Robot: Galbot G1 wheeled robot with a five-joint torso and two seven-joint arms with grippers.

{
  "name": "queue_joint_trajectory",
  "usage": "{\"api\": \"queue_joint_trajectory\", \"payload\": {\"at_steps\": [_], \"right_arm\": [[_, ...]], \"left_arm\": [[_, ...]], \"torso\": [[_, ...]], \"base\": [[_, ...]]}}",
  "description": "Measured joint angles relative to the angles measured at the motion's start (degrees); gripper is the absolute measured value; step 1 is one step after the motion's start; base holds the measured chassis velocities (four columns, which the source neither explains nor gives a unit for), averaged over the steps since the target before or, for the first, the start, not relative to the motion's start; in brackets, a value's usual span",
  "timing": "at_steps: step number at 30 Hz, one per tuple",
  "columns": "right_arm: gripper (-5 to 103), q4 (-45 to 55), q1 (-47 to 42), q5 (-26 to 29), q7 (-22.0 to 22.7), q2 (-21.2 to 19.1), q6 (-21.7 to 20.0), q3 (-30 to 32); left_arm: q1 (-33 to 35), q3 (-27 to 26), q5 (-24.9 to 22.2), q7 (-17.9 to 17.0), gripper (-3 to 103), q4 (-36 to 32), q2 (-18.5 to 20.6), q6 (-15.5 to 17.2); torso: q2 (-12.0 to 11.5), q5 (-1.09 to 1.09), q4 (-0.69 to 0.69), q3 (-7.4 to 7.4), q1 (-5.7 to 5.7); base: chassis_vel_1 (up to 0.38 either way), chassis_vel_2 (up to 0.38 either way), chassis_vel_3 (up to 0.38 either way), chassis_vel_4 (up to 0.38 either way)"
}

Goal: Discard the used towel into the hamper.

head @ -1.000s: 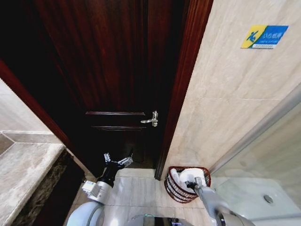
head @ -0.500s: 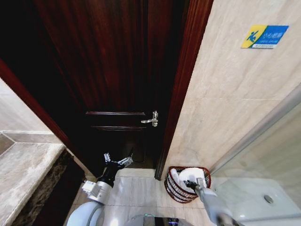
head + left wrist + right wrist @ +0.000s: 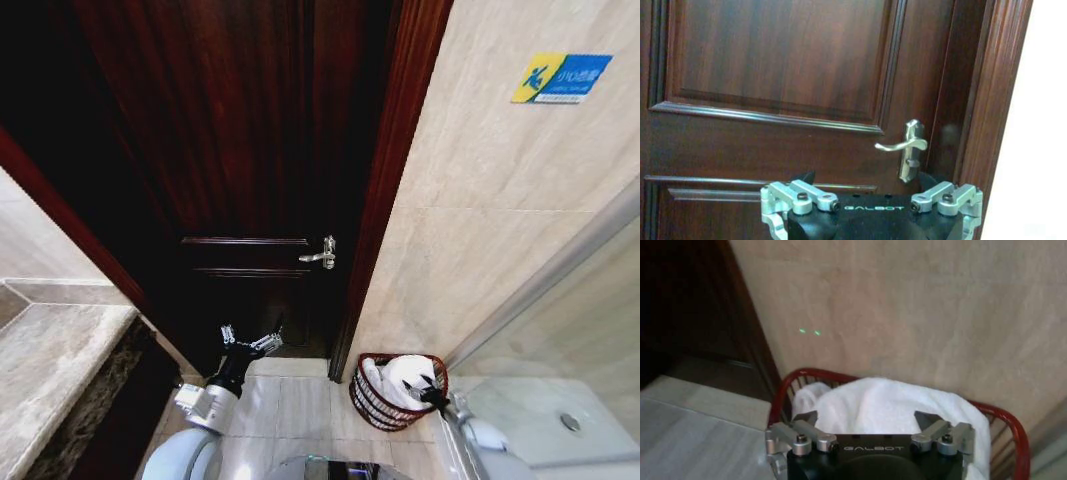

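Beige marble walls meet a dark wooden door (image 3: 250, 150) where the hamper (image 3: 372, 400) stands on pale floor tiles, a white towel (image 3: 405, 378) heaped inside. Just above the towel, the right gripper (image 3: 867, 418) is spread, empty. By the door, the left gripper (image 3: 250, 340) hangs released; its wrist view frames the silver handle (image 3: 907, 152).

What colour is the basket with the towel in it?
Red hamper, clearest in the right wrist view.
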Motion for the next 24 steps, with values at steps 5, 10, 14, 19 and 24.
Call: {"api": "queue_joint_trajectory", "payload": {"at_steps": [5, 10, 14, 19, 24], "right_arm": [[100, 0.9, -0.6, -0.2, 0.3, 1.1, 6.3, 1.5], [100, 5.4, -4.1, -0.5, 6.2, 1.7, 9.1, 1.9], [100, 7.8, -6.3, 0.4, 7.6, 1.7, 8.5, 2.1], [100, 8.9, -7.7, 1.9, 9.5, 1.7, 6.6, 2.3], [100, 9.9, -7.9, 4.0, 10.5, 1.3, 3.0, 2.2]], "left_arm": [[0.0, 0.0, 0.0, 0.0, 100, 0.0, 0.0, 0.0], [0.0, 0.0, 0.0, 0.0, 100, 0.0, 0.0, 0.0], [0.0, 0.0, 0.0, 0.0, 100, 0.0, 0.0, 0.0], [0.0, 0.0, 0.0, 0.0, 100, 0.0, 0.0, 0.0], [0.0, 0.0, 0.0, 0.0, 100, 0.0, 0.0, 0.0]], "torso": [[0.0, 0.0, 0.03, 0.01, 0.0], [0.0, -0.01, 0.01, 0.01, 0.01], [0.0, -0.01, 0.01, 0.01, 0.0], [-0.1, 0.0, 0.01, -0.02, -0.03], [-1.4, 0.0, 0.01, -0.69, -0.64]], "base": [[0.0, 0.0, 0.0, 0.0], [0.0, 0.0, 0.0, 0.0], [0.0, 0.0, 0.0, 0.0], [0.0, 0.0, 0.0, 0.0], [0.0, 0.0, 0.0, 0.0]]}}
